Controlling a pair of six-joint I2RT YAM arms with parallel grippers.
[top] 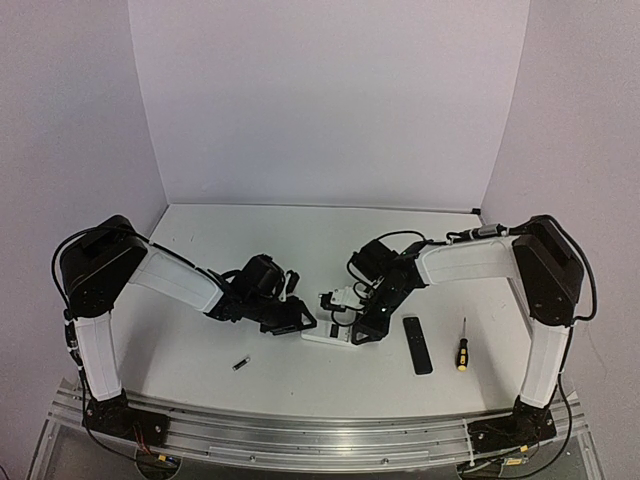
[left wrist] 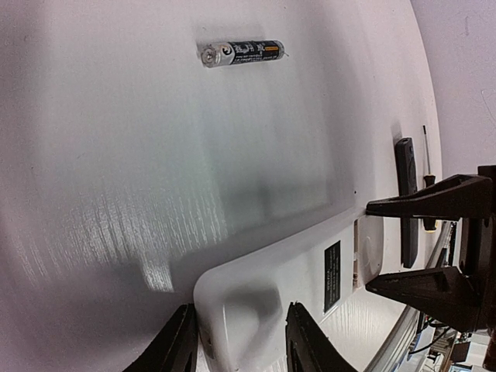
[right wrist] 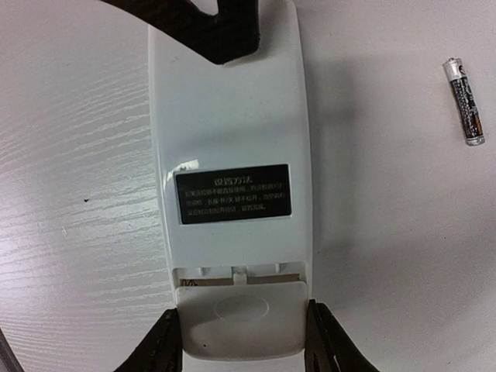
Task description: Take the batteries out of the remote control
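A white remote control [right wrist: 229, 124] lies face down on the table, its black label up. My left gripper [left wrist: 240, 341] is shut on its far end, one finger on each long edge. My right gripper [right wrist: 244, 341] is opening around the battery cover [right wrist: 240, 322] at the other end; the cover has slid partly out, leaving a narrow gap. One of the batteries [left wrist: 240, 53], dark with metallic ends, lies loose on the table, seen in the top view as the battery [top: 241, 364] in front of the left arm. Any batteries inside the remote [top: 320, 338] are hidden.
A long flat black slab [top: 417, 344] lies just right of the white remote. Beside it, further right, is a yellow-and-black-handled screwdriver [top: 462, 347]. White walls close in the table at the back and on both sides.
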